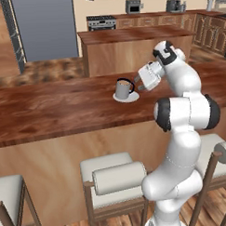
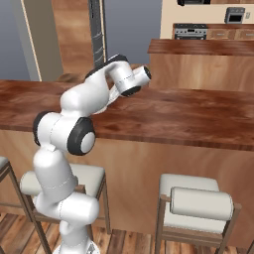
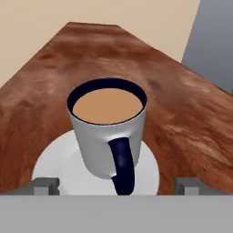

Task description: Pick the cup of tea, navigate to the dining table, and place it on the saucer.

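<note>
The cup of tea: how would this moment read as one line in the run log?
cup of tea: upright on saucer | saucer: on dining table | pincer: open, beside cup, handle side, holding nothing

Near rim of the saucer (image 3: 54,159) cut off at the hand view's bottom, gripper (image 1: 137,81) fingers visible in the left base view, dining table (image 1: 49,113) ends beyond both side edges

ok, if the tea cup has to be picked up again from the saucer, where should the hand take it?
Probably across the body of the cup of tea, below the rim, coming in level from the handle side where the open hand already sits. The cup stands upright and full on the saucer, so it should stay level. The handle points at the hand; the fingers can straddle it and close on the round wall.
</note>
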You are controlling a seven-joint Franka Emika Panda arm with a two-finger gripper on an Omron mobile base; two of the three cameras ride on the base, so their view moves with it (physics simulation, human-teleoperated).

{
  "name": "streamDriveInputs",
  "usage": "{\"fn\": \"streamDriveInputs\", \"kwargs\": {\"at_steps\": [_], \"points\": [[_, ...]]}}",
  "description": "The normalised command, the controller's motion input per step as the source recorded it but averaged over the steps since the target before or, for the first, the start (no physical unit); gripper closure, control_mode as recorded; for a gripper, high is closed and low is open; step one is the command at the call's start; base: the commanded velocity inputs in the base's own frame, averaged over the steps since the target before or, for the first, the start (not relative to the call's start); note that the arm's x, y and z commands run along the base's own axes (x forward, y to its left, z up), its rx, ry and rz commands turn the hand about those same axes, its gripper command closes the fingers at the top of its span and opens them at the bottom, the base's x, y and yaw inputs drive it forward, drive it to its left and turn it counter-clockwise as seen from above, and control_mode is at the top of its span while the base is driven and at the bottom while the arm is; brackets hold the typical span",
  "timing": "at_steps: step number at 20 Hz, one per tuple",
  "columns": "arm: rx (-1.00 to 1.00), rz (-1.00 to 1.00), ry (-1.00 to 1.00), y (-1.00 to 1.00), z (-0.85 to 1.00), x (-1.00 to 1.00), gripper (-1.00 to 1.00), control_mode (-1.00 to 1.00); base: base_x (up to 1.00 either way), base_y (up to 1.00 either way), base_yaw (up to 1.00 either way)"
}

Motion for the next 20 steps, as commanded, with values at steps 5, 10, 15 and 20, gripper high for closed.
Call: {"fn": "streamDriveInputs", "kwargs": {"at_steps": [5,10,15,20], "points": [[0.03,0.0,-0.01,0.01,0.99,-0.32,-1.0,-1.0,0.0,0.0,0.0],[0.01,0.0,0.01,-0.01,0.61,-0.65,-1.0,-1.0,0.0,0.0,0.0],[-0.02,-0.04,0.07,-0.01,0.08,-0.99,-1.0,-1.0,0.0,0.0,0.0],[-0.08,-0.22,0.09,0.0,0.02,-0.93,-1.0,-1.0,0.0,0.0,0.0]]}}
